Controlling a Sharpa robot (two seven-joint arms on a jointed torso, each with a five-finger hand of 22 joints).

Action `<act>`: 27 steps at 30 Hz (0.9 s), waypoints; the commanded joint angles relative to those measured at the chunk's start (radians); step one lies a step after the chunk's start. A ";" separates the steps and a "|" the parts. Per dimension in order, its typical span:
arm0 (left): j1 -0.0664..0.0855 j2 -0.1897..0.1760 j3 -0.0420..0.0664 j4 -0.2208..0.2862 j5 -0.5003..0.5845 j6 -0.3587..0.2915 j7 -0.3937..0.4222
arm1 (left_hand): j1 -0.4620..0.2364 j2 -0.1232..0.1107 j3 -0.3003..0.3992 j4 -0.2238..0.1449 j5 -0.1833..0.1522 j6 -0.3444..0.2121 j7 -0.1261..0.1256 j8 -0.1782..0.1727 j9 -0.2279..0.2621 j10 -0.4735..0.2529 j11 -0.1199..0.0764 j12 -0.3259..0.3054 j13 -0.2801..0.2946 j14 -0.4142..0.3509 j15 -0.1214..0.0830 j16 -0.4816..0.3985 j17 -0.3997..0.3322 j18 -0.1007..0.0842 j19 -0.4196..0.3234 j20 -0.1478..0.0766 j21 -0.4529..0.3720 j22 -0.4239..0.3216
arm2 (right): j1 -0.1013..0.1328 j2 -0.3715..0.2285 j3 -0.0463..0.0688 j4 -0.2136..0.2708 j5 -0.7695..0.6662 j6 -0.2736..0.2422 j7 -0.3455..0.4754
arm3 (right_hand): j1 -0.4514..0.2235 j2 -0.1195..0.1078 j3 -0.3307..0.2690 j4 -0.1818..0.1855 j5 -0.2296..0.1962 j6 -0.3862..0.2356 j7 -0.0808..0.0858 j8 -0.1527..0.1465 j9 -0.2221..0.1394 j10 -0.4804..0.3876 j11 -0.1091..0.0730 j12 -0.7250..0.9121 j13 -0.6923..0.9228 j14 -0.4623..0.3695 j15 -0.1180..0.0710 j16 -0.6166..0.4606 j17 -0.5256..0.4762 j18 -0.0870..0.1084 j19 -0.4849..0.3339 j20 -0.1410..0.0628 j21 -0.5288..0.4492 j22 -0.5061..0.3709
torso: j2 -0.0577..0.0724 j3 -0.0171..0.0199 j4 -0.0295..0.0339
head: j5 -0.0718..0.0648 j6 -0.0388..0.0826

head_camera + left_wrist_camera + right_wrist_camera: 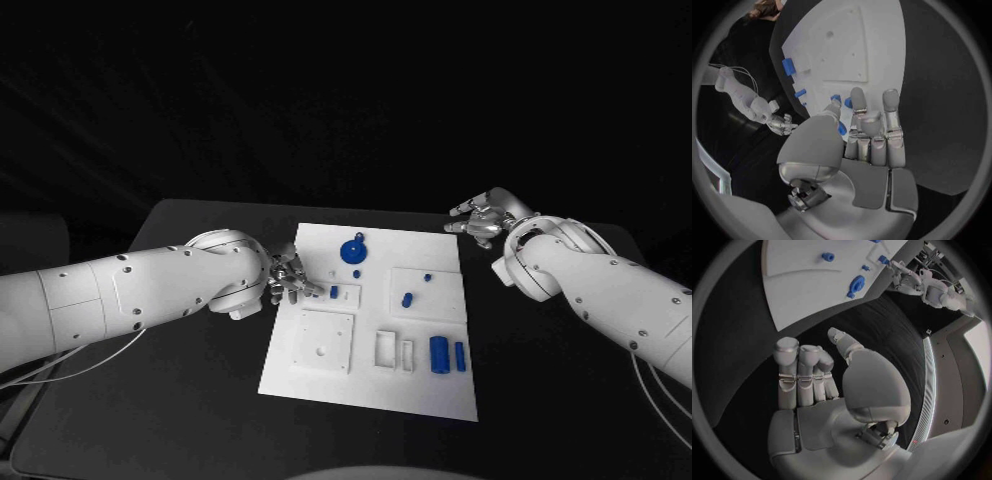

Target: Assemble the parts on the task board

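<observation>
While the small blue parts lie spread on the white task board in the middle of the black table, we keep our left hand at the board's nine o'clock edge, fingers apart and holding nothing, touching or nearly touching a small blue piece, likely to pick it up. Our right hand waits off the board near two o'clock, fingers loosely curled and empty, probably to leave room.
</observation>
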State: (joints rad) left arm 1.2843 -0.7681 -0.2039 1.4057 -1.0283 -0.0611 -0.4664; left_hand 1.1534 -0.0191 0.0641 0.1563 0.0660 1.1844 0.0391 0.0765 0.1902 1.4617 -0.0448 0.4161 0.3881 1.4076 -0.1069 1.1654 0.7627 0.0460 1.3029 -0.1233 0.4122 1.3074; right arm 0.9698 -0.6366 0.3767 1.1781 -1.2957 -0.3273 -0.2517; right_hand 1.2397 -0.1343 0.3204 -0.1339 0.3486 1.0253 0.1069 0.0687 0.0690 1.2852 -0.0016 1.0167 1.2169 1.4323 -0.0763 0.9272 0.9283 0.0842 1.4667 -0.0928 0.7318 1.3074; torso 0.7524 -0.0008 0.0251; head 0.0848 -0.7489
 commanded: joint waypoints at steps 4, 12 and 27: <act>-0.003 0.009 -0.001 -0.007 -0.009 0.015 -0.007 | -0.001 0.020 -0.009 -0.021 0.010 0.003 0.002 -0.001 0.002 0.014 0.003 -0.005 0.001 -0.001 0.002 -0.001 -0.001 -0.005 0.003 0.001 -0.003 0.017 | -0.001 0.001 0.000 0.001 -0.004 0.000 0.008 | -0.004 0.000 0.006 0.001 0.003 0.006 0.004 -0.006 -0.001 -0.003 -0.002 0.001 0.000 0.007 0.001 -0.003 0.001 0.006 0.055 -0.004 -0.001 0.031 | 0.000 0.0000 0.0000 | -0.001 0.000; -0.009 0.021 -0.004 -0.017 -0.010 0.021 -0.008 | 0.003 0.030 -0.012 -0.030 0.017 0.006 0.000 0.001 0.004 0.015 0.002 -0.004 0.002 0.001 0.002 0.002 0.002 -0.004 0.003 0.002 -0.002 0.017 | -0.001 0.001 0.000 0.001 -0.004 0.001 0.008 | -0.006 0.000 0.006 0.002 0.003 0.006 0.004 -0.006 -0.001 -0.003 -0.002 0.001 0.000 0.007 0.001 -0.003 0.002 0.006 0.055 -0.004 -0.001 0.030 | 0.000 -0.0002 0.0000 | -0.002 -0.001; -0.016 0.030 -0.005 -0.027 -0.017 0.009 -0.028 | 0.007 0.055 -0.020 -0.045 0.022 0.007 -0.001 0.002 0.010 0.017 0.002 -0.004 0.002 0.001 0.001 0.005 0.004 -0.004 0.002 0.002 0.001 0.018 | -0.002 0.001 0.000 0.002 -0.004 0.002 0.008 | -0.006 0.000 0.006 0.002 0.003 0.006 0.004 -0.006 -0.001 -0.003 -0.002 0.001 0.000 0.007 0.001 -0.003 0.002 0.006 0.055 -0.004 -0.001 0.030 | 0.000 0.0001 0.0004 | -0.005 -0.001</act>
State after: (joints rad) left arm 1.2771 -0.7413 -0.2035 1.3806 -1.0368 -0.0624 -0.4724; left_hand 1.1619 0.0278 0.0433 0.1150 0.0844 1.1976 0.0370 0.0814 0.2017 1.4616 -0.0448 0.4161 0.3888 1.4076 -0.1069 1.1654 0.7658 0.0460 1.3029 -0.1233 0.4122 1.3073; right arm 0.9690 -0.6362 0.3767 1.1780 -1.2957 -0.3273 -0.2517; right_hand 1.2397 -0.1343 0.3232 -0.1311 0.3486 1.0252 0.1068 0.0687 0.0690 1.2853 -0.0014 1.0167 1.2169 1.4323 -0.0763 0.9272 0.9282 0.0841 1.4667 -0.0928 0.7317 1.3074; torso 0.7526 -0.0009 0.0251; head 0.0798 -0.7498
